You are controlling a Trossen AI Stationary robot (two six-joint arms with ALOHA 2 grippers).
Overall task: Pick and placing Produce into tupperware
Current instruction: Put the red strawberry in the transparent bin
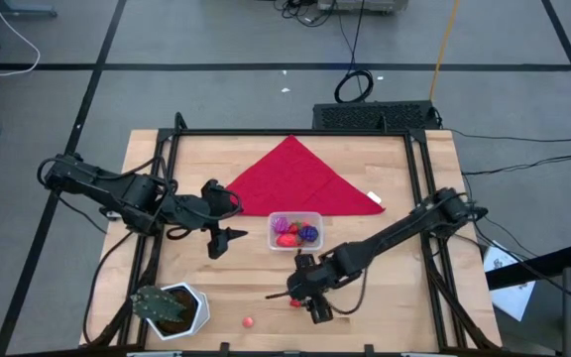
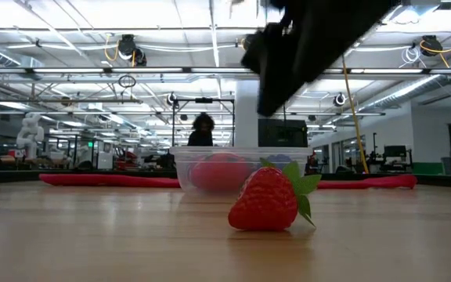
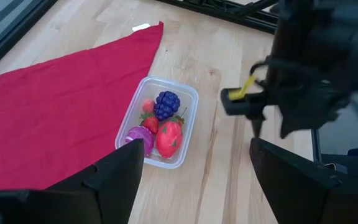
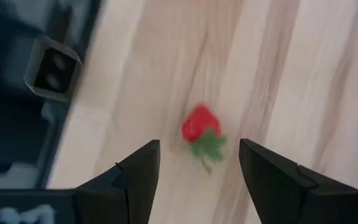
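Below the right pincer [image 4: 197, 163], open-fingered, lies 1 strawberry [image 4: 199, 126], untouched.

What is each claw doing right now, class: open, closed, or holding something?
Left claw: open, empty, hanging beside the tupperware.
Right claw: open, empty, poised over the loose strawberry on the table.

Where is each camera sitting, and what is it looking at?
High: above the table, looking down; both arms show.
Low: at tabletop height, facing the strawberry; a dark arm hangs above.
Left wrist: over the tub; its own fingers show.
Right wrist: above the strawberry; open right gripper shows.
Low and right wrist share that strawberry.
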